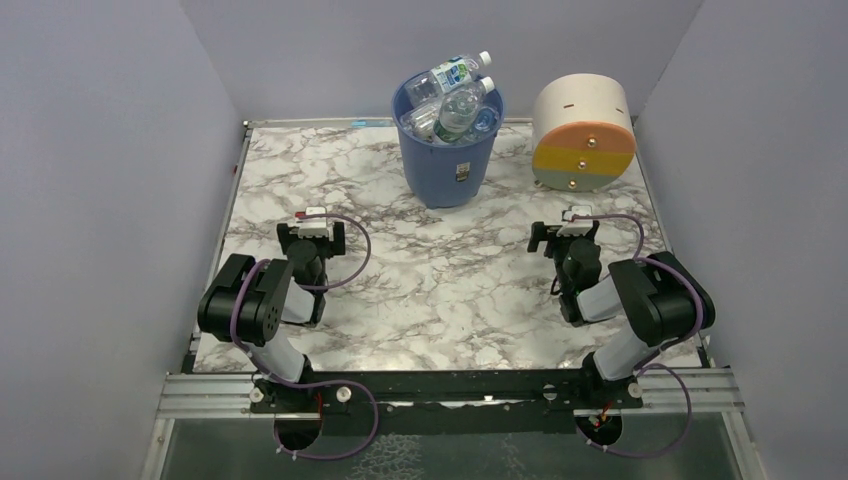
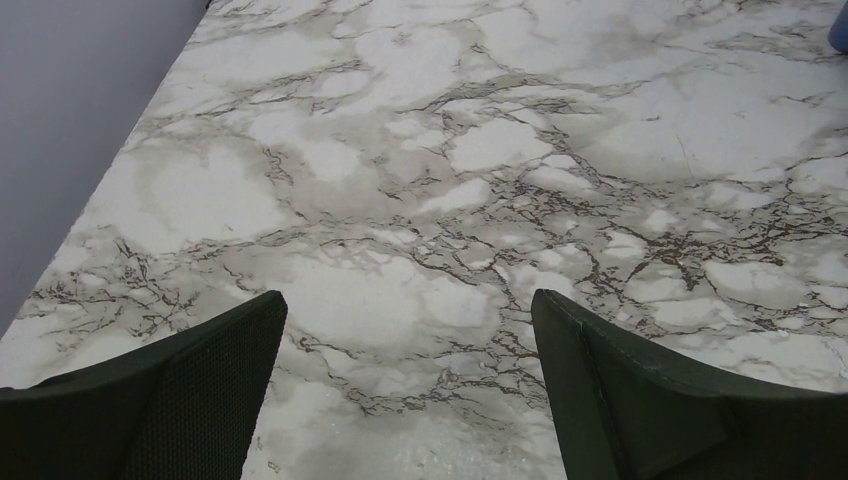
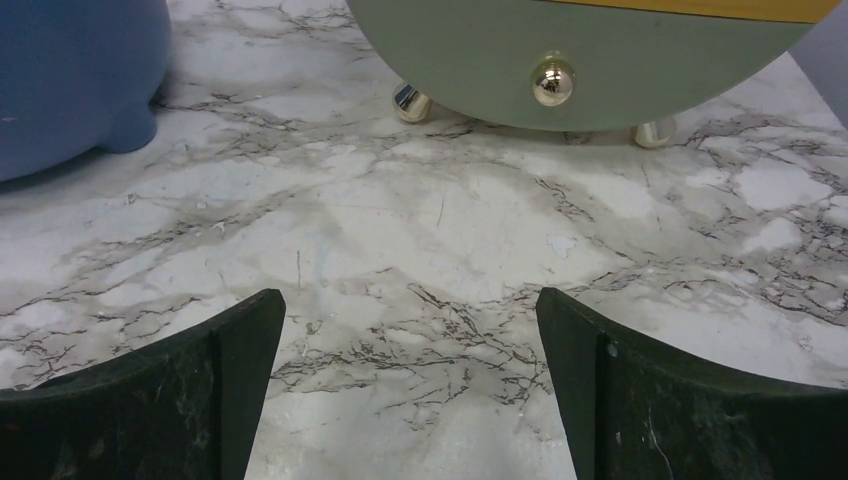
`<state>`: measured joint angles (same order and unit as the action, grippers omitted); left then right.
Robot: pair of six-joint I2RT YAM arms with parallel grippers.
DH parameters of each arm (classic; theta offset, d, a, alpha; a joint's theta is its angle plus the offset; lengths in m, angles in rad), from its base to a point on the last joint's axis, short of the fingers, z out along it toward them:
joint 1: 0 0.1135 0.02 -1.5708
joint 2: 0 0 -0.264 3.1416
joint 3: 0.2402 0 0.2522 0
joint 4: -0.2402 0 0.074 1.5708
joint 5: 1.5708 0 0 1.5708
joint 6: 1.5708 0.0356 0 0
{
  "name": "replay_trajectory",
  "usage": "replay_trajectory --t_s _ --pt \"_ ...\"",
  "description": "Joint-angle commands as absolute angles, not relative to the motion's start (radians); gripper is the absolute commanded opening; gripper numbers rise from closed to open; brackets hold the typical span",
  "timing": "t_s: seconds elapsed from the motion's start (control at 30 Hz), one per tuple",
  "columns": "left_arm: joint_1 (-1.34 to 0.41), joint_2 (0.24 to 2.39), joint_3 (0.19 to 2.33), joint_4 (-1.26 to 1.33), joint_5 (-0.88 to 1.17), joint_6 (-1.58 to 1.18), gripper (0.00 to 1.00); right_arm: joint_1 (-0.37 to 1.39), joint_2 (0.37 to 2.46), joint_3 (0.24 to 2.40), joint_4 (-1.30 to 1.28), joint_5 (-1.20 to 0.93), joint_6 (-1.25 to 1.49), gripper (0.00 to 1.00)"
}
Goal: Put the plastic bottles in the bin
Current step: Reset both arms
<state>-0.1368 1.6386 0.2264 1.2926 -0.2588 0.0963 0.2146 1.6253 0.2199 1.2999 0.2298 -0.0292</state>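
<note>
Since no bottle is seen loose on the marble table (image 1: 440,290), the plastic bottles (image 1: 455,95) are all found heaped inside the bin (image 1: 447,170), which stands upright at the far middle of the tabletop. The bin is placed ahead of both arms, to the right of the left gripper (image 1: 318,225) and to the left of the right gripper (image 1: 570,228); neither is clearly nearer. Both grippers are spread wide with nothing between the fingers and are held low over bare marble, well apart from the bin. The topmost bottle is laid slanting above the rim, its white cap pointed to the far right. A blue and green label is made out on it, but no writing can be read, nor can the small sticker (image 1: 462,172) on the bin's side. The task is judged complete. A cream drum (image 1: 583,135) is set just beside the bin.
</note>
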Motion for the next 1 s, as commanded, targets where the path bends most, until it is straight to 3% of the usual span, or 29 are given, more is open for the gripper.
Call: replay_trajectory --t_s 0.0,0.97 --pt "-0.130 1.647 0.243 1.325 -0.225 0.103 0.99 0.202 1.612 0.238 1.285 0.192 -0.024 0.99" --pt "-0.098 1.644 0.266 1.276 -0.179 0.079 0.99 0.198 1.629 0.236 1.321 0.190 -0.025 0.99"
